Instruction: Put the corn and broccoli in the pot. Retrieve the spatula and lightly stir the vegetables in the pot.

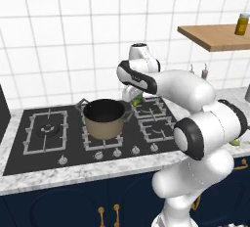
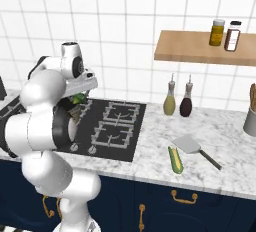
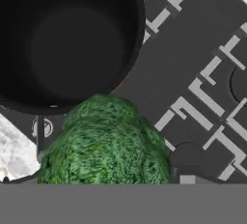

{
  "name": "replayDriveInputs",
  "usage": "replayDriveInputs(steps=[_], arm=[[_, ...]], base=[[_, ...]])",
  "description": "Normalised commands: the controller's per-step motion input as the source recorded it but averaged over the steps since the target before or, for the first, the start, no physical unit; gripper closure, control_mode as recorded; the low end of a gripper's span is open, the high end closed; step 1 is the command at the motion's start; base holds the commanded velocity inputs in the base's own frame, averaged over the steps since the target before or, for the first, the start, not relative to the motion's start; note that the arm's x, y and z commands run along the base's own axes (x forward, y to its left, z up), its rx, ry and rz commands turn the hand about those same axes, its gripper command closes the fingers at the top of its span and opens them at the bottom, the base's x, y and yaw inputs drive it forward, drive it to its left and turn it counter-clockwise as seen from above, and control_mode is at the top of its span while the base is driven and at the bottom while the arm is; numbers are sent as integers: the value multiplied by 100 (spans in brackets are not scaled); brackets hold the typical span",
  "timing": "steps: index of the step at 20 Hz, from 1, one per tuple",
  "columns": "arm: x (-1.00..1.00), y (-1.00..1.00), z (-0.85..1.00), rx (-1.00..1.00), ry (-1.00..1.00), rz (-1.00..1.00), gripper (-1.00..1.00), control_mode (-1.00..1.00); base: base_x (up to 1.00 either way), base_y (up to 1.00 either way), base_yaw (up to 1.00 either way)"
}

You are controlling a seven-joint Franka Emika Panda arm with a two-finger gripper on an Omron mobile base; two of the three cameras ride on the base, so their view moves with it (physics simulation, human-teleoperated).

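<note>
Broccoli [image 3: 103,143] at gripper [image 3: 103,179], over stove beside pot [image 1: 104,119], not above opening. Fingertips hidden, looks gripped, can't tell. Risk: early release, lands on burner. Corn [image 2: 175,160], spatula [image 2: 188,144] on counter, well apart from pot.

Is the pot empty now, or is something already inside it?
Empty. The hand view shows the pot with only its dark bottom; the broccoli is outside its rim.

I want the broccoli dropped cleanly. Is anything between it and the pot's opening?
Nothing visible stands in the way. In the hand view the broccoli sits just beside the pot, whose dark interior looks empty. The corn and spatula lie far off on the counter.
</note>
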Motion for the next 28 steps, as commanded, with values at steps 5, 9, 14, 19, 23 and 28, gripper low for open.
replayDriveInputs(steps=[5,9,14,19,23,28], arm=[[35,100,-37,-6,7,0,100,-100],[48,74,-71,-2,6,0,100,-100],[63,54,-51,-7,0,0,100,-100],[48,15,-61,-4,0,0,-100,-100],[-8,0,13,0,-5,0,-100,-100],[-75,0,45,3,-13,-3,-100,-100]], base=[[0,0,0],[0,0,0],[0,0,0],[0,0,0],[0,0,0],[0,0,0]])
